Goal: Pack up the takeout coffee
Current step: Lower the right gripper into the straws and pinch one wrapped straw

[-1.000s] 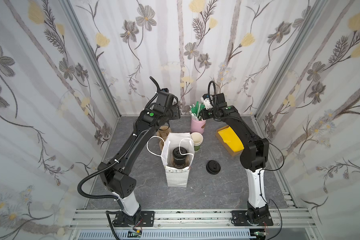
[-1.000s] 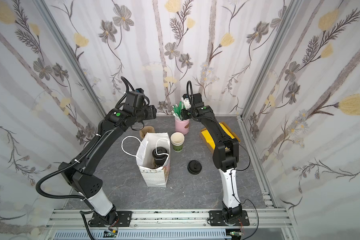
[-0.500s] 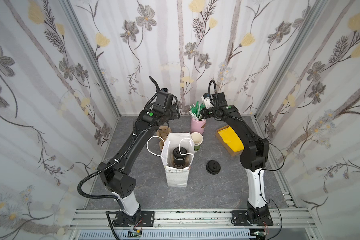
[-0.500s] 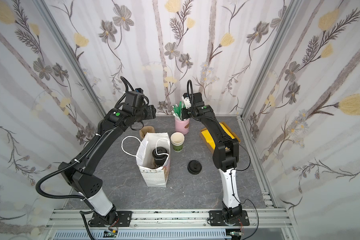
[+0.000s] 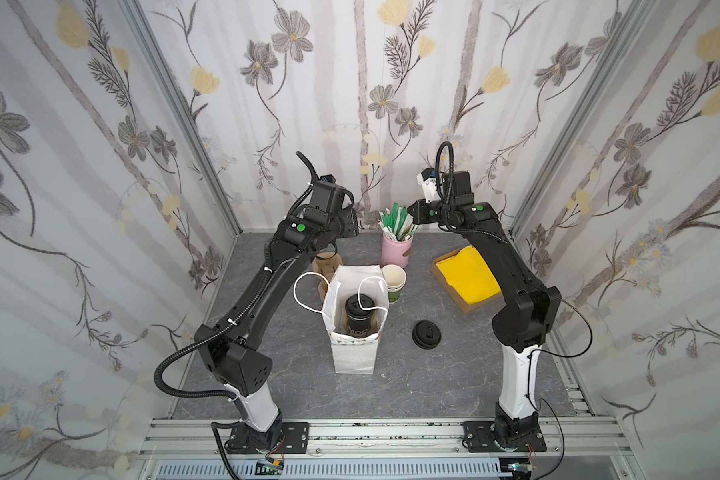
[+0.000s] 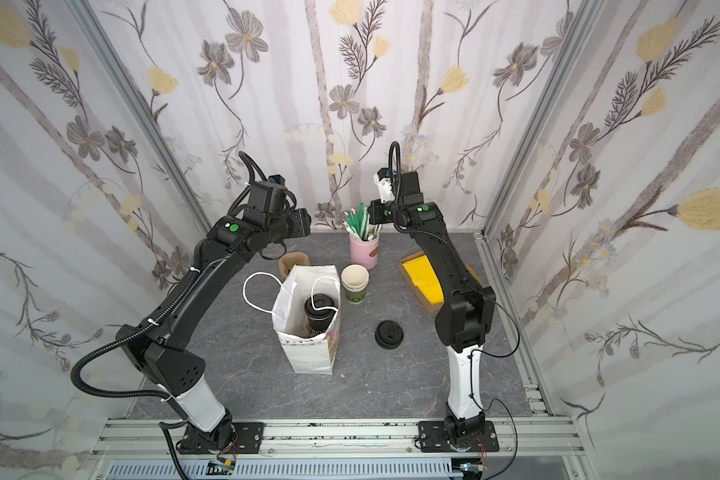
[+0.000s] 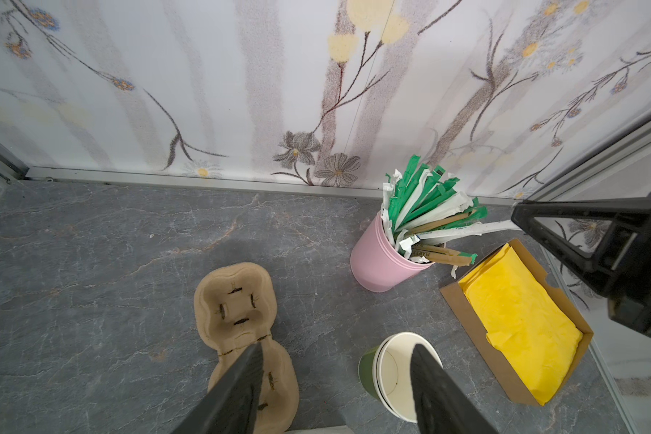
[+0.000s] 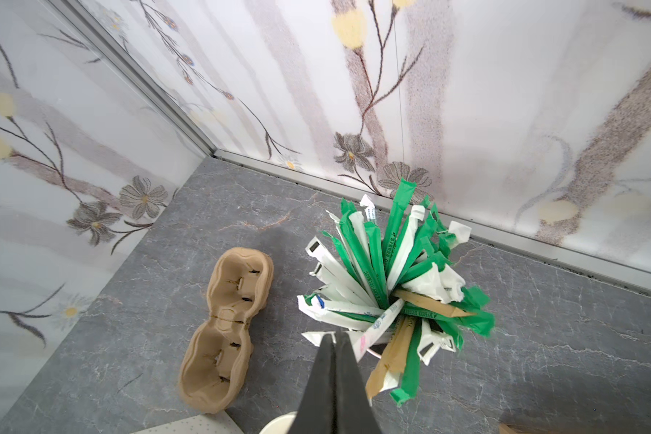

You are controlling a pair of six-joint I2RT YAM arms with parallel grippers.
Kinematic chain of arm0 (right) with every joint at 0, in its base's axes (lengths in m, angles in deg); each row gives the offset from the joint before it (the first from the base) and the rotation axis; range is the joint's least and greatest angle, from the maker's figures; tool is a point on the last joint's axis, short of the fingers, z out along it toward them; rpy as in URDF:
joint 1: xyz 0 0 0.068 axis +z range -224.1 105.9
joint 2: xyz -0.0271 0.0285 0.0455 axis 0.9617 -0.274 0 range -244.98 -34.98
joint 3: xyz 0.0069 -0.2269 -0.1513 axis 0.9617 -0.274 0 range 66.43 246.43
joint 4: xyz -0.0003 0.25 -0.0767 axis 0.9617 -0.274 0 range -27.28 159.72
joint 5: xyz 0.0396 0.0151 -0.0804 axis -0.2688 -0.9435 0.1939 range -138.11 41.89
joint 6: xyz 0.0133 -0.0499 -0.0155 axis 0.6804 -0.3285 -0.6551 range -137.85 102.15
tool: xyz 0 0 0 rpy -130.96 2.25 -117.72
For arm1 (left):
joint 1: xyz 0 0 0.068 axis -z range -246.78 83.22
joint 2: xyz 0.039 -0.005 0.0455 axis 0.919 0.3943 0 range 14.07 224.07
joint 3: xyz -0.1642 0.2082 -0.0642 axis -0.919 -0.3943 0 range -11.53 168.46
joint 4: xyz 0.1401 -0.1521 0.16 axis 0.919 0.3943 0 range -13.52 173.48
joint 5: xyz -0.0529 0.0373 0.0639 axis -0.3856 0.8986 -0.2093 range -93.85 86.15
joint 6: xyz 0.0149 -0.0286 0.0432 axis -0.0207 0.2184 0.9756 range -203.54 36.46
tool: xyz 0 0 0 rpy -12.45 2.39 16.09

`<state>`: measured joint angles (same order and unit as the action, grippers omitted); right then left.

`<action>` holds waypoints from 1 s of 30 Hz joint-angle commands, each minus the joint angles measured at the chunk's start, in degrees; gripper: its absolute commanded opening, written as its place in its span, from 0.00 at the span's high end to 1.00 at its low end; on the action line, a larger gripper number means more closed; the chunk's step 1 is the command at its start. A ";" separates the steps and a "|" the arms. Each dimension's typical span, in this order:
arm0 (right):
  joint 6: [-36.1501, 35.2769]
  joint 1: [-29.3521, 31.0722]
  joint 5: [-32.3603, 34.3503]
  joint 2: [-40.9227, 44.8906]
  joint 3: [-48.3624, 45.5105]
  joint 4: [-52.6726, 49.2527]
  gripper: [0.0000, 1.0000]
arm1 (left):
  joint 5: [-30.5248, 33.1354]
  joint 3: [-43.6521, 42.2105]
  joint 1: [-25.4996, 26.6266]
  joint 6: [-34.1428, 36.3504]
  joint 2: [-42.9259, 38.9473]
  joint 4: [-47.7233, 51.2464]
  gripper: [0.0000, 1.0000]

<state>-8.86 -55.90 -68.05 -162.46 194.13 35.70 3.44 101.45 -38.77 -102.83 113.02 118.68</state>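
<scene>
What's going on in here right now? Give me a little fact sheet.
Coffee: lidded cup standing inside the white bag
Left hand: open, empty
Right hand: shut on a wrapped straw in the pink cup
Spare lid: lying loose beside the bag

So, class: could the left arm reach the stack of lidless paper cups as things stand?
Probably yes: the left gripper hangs open, raised just behind the paper cups, with nothing between; the white bag stands beside them, not over them.
</scene>
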 commanded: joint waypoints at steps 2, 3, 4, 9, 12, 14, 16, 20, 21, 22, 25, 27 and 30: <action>1.64 -0.19 -2.40 3.08 0.45 -0.25 1.00 | 0.32 0.66 -0.04 -0.31 -0.25 -0.84 0.35; 1.66 -0.23 -2.54 3.64 0.45 -0.54 1.00 | 0.14 0.57 -0.01 -0.40 -0.33 -0.94 0.35; 1.66 -0.23 -2.75 4.19 0.45 -1.02 1.00 | 0.08 0.48 -0.10 -0.53 -0.49 -0.89 0.35; 2.10 -0.27 -4.80 6.23 0.43 -2.57 1.00 | 0.14 0.04 -0.06 -0.82 -1.09 -0.97 0.35; 3.07 -0.27 -6.39 7.24 0.44 -2.50 1.00 | 0.18 0.04 -0.05 -0.68 -1.14 -1.06 0.35; 3.74 -0.33 -7.18 7.71 0.42 -2.45 1.00 | 0.09 0.28 -0.05 -0.66 -0.97 -1.06 0.35; 4.50 -0.29 -7.86 8.34 0.40 -2.42 1.00 | -0.06 0.56 -0.02 -0.66 -0.75 -1.11 0.35; 6.19 -0.31 -10.34 9.39 0.36 -2.58 1.00 | -0.35 0.75 -0.05 -0.92 -0.49 -1.12 0.35; 6.61 -0.30 -10.53 9.74 0.36 -2.67 1.00 | -0.43 0.74 -0.05 -0.93 -0.43 -1.15 0.35; 7.03 -0.22 -10.55 10.28 0.35 -2.83 1.00 | -0.35 0.74 0.00 -0.93 -0.48 -1.15 0.35; 8.17 -0.02 -11.69 11.92 -0.08 -2.61 1.00 | 0.15 0.76 0.00 -1.27 -0.69 -1.18 0.35; 9.21 0.07 -13.12 12.79 -0.08 -2.71 1.00 | 0.89 0.74 -0.01 -1.60 -0.94 -1.23 0.35; 10.25 0.46 -14.43 14.76 -0.17 -3.17 1.00 | 2.57 1.11 -0.04 -2.39 -1.37 -1.23 0.35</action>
<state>-0.27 -55.84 -79.57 -149.21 194.02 33.10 3.70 101.91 -38.75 -103.97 112.37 118.68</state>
